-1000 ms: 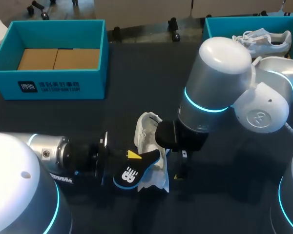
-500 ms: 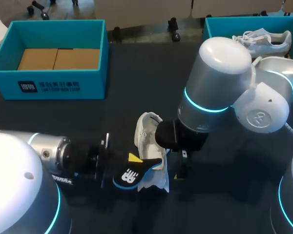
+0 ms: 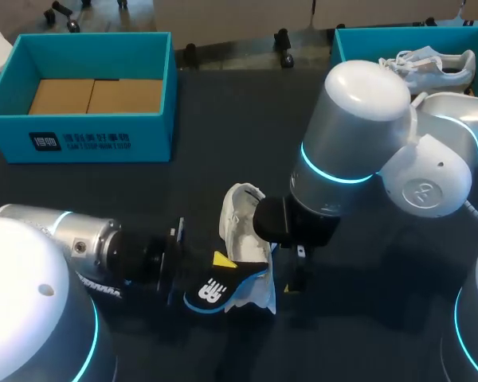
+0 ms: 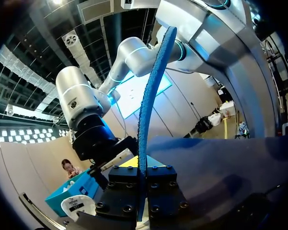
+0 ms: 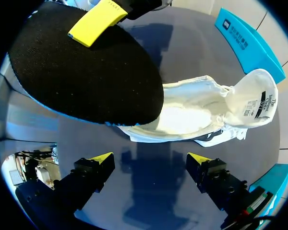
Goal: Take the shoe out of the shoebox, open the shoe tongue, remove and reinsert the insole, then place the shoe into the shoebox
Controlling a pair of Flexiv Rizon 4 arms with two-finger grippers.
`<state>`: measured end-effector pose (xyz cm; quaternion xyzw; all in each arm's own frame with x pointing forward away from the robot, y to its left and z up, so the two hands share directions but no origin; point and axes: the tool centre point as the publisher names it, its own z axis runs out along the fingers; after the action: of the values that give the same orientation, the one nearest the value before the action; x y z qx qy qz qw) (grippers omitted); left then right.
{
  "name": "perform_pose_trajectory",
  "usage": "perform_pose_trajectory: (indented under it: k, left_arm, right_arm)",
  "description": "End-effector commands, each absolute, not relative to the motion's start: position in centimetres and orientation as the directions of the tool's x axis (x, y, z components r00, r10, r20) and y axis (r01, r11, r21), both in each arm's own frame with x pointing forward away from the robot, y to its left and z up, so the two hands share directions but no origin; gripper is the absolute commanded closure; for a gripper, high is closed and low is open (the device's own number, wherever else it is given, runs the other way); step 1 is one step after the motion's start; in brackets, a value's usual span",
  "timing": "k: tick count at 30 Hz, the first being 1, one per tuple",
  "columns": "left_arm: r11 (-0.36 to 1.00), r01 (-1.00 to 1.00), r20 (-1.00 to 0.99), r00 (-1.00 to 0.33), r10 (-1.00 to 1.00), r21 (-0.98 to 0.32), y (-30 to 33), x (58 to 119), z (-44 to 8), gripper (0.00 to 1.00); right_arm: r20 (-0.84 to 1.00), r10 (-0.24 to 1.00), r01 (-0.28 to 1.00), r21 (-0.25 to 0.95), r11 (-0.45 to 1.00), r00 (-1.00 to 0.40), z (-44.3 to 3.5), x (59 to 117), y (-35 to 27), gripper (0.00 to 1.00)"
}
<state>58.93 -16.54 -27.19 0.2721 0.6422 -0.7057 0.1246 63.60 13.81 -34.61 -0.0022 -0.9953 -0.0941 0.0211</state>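
Note:
A white shoe (image 3: 240, 223) lies on the dark table (image 3: 223, 167) near the middle, its tongue (image 5: 257, 98) folded open. My left gripper (image 3: 217, 260) is shut on a black insole with a blue underside (image 3: 221, 289), holding it at the shoe's near end. In the left wrist view the insole (image 4: 152, 100) stands edge-on between the closed fingers of the left gripper (image 4: 140, 167). My right gripper (image 5: 151, 158) hangs open just to the right of the shoe (image 5: 197, 108), the insole (image 5: 86, 76) overlapping the shoe's heel ahead of it. In the head view its fingers show below its dark housing.
A blue shoebox (image 3: 88, 139) with brown cardboard inside stands at the back left. A second blue box (image 3: 352, 38) at the back right holds another white shoe (image 3: 430, 68). My right arm's elbow crowds the right half of the table.
My left arm has shifted a little to the right, carrying the insole slightly closer to the shoe. The right arm has stayed in place.

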Motion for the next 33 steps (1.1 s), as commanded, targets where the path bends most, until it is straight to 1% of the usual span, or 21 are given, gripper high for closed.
perform_pose_trajectory:
  k: [1,33]
  left_arm:
    - [-0.148,0.524,-0.544,-0.82,0.178,-0.839,-17.3,59.2,-27.7,1.0]
    - [-0.15,0.494,-0.516,-0.835,0.192,-0.856,-17.4,60.5,-28.6,1.0]
  right_arm:
    - [0.041,0.0,0.008,0.186,0.982,-0.999,-34.7,63.6,13.9,0.0]
    - [0.041,0.0,0.008,0.186,0.982,-0.999,-34.7,63.6,13.9,0.0]
